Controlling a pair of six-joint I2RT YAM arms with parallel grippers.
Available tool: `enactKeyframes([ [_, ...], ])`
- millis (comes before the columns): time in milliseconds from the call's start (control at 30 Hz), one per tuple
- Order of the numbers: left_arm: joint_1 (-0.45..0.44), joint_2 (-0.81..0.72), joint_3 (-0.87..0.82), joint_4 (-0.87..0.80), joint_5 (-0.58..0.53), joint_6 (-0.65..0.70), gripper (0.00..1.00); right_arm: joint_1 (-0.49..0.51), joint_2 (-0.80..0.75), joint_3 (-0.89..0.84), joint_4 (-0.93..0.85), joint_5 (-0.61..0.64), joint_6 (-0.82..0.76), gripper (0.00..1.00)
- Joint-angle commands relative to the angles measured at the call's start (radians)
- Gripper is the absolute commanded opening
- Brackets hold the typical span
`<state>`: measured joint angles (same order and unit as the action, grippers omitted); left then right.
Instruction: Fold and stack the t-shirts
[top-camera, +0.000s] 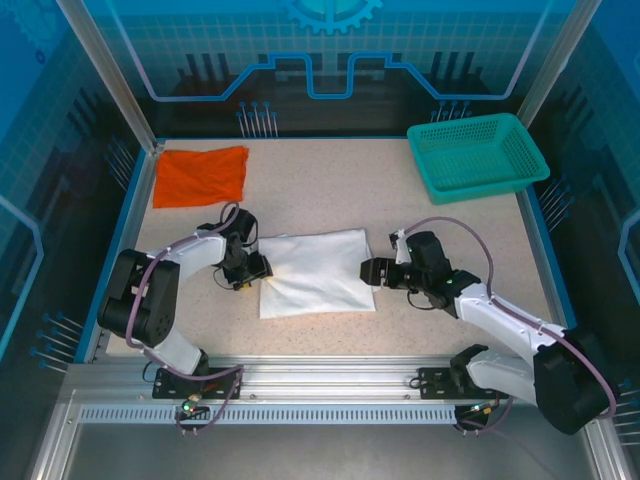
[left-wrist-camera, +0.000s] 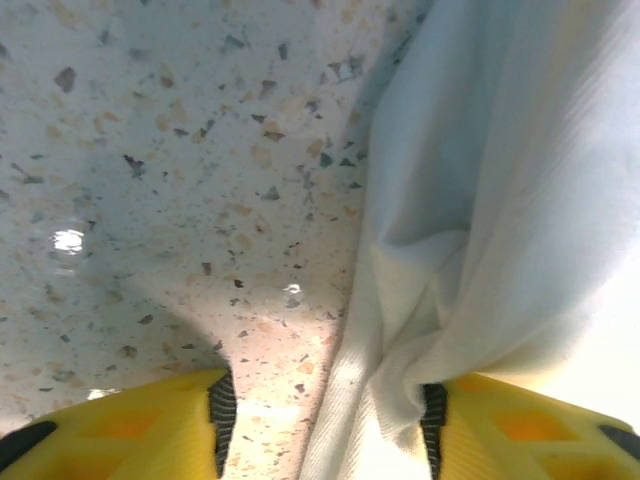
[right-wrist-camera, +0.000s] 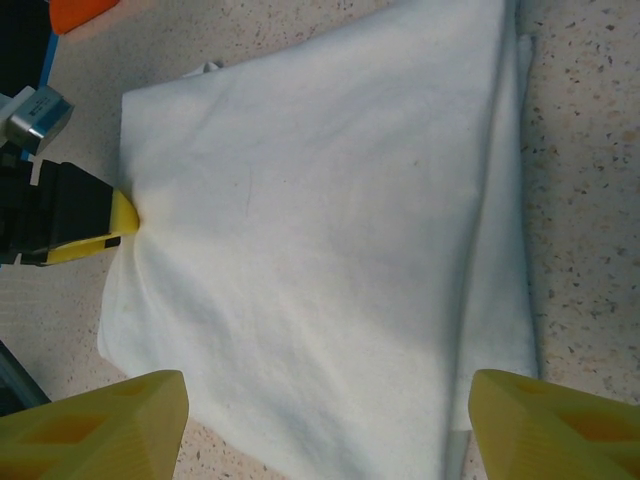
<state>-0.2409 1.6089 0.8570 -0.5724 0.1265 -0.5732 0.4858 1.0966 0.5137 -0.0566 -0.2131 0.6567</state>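
White shirt: the large white cloth t-shirt (top-camera: 315, 272) lies folded into a rough rectangle on the speckled tabletop (top-camera: 420, 320). It is the landmark for the lines below.
Orange shirt: the plain orange-red cloth t-shirt (top-camera: 200, 175) lies loosely folded, well beyond the white shirt's left corner and apart from it.
Basket: the teal plastic mesh basket (top-camera: 478, 150) stands well beyond the white shirt's right side.
Left gripper: the left gripper (left-wrist-camera: 325, 410) is at the white shirt's left edge. Its jaws are apart, with a bunched lip of cloth in the gap, lying against one yellow finger (left-wrist-camera: 520, 430).
Right gripper: the right gripper (right-wrist-camera: 325, 420) is at the white shirt's right edge. Its jaws are spread wide over the cloth and hold nothing.
Step in hand: probably taking the two side edges for another fold or a lift toward the orange shirt.
Poor view: from the left wrist I cannot tell how many layers sit in the gap.
Risk: closing on the top layer alone would peel the fold open.
Risk: uneven grips or uneven lifting would skew the rectangle.
Risk: a finger pushing sideways would only pucker and shove the shirt.
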Motion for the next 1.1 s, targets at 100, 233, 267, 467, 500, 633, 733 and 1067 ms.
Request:
enactKeyframes([
  [100,-0.038,0.005,0.047,0.225,0.177,0.049,0.58,0.019,-0.053,-0.034,-0.012,0.015,-0.003,0.75],
  [233,-0.038,-0.031,0.029,0.237,0.198,0.038,0.60,0.022,-0.053,-0.037,-0.013,0.015,-0.008,0.75],
  [267,-0.038,-0.039,0.025,0.245,0.205,0.031,0.60,0.022,-0.054,-0.038,-0.012,0.018,-0.008,0.75],
  [467,-0.038,-0.029,0.042,0.195,0.158,0.050,0.60,0.025,-0.049,-0.038,-0.006,0.021,-0.012,0.75],
  [500,-0.038,-0.017,0.044,0.188,0.150,0.056,0.60,0.025,-0.046,-0.037,-0.003,0.023,-0.014,0.75],
  [633,-0.052,0.013,0.049,0.158,0.068,0.065,0.60,0.025,-0.035,-0.033,-0.001,0.017,-0.016,0.75],
  [733,-0.054,0.060,0.055,0.179,0.039,0.073,0.60,0.025,-0.031,-0.037,0.007,0.017,-0.015,0.75],
  [1067,-0.069,0.232,0.159,0.209,-0.056,0.142,0.29,0.025,-0.050,-0.033,-0.017,0.020,-0.014,0.75],
])
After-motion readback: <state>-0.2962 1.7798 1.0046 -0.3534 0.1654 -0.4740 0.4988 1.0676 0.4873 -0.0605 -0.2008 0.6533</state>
